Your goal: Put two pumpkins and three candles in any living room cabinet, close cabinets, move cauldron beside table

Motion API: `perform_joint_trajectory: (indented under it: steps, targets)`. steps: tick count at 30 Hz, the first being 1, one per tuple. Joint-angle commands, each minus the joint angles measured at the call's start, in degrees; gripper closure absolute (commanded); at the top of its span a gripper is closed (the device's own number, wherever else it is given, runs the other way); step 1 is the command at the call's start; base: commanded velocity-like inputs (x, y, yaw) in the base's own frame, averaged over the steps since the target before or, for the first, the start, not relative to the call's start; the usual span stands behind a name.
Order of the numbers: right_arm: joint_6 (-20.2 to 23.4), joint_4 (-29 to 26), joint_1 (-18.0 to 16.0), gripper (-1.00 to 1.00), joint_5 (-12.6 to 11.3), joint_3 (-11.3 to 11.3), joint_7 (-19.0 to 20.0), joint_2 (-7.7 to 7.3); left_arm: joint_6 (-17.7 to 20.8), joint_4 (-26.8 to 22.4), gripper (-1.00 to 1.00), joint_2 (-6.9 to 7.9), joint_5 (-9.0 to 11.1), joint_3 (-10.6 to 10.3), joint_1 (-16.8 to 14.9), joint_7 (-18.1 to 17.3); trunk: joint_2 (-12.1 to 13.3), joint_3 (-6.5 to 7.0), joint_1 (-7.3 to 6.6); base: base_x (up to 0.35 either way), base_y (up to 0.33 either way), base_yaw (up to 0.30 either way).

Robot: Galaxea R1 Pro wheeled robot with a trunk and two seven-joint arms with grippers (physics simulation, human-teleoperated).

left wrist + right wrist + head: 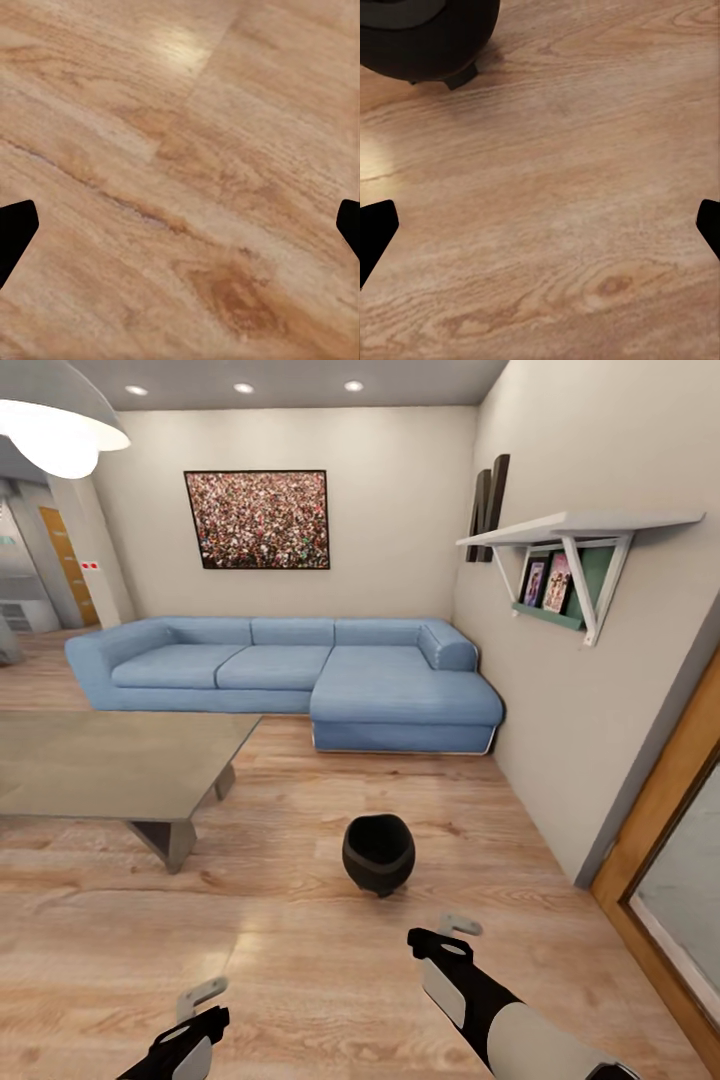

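Black cauldron [378, 853] upright on the wood floor [300, 960], apart from the coffee table [110, 760] corner, left gripper [180, 225] and right gripper [540, 225] wide open, empty, over bare floor, blue sofa [290, 675] behind.

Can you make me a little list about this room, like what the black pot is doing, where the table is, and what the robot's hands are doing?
Room: living room with a wooden floor
Cauldron: black cauldron standing upright on the floor, mouth up, apart from the table
Table: low grey table, on the robot's left side of the cauldron
Sofa: blue corner sofa against the far wall
Left gripper: left gripper open, empty, over bare floor
Right gripper: right gripper open, empty, just short of the cauldron
Wall things: picture and shelf
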Motion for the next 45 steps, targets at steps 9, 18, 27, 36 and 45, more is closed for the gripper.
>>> perform_joint_trajectory:
  steps: [9, 18, 27, 36, 45]
  targets:
    - [0.19, -0.09, -0.04, -1.00, -0.32, 0.48, -0.45, -0.04, -0.25, 0.02, -1.00, 0.01, 0.38, -0.24, -0.03, 0.15, -0.02, -0.05, 0.00, 0.168, -0.129, 0.006]
    - [0.25, -0.09, -0.04, -1.00, -0.26, 0.50, -0.38, -0.16, -0.28, -0.01, -1.00, 0.07, 0.37, -0.24, -0.03, 0.15, -0.02, -0.05, 0.00, 0.249, -0.013, -0.106]
    - [0.51, -0.09, -0.04, -1.00, -0.33, 0.81, 0.02, -0.08, -0.28, 0.02, -1.00, 0.05, 0.38, -0.24, -0.03, 0.15, -0.02, -0.05, 0.00, 0.240, -0.017, -0.121]
    - [0.28, -0.09, -0.04, -1.00, -0.32, 0.84, 0.03, -0.07, -0.27, 0.02, -1.00, 0.02, 0.38, -0.24, -0.03, 0.15, -0.02, -0.05, 0.00, 0.155, -0.064, -0.001]
    - [0.30, -0.09, -0.04, -1.00, -0.32, 0.84, 0.03, -0.07, -0.28, 0.02, -1.00, 0.02, 0.38, -0.24, -0.03, 0.15, -0.02, -0.05, 0.00, 0.214, -0.002, 0.000]
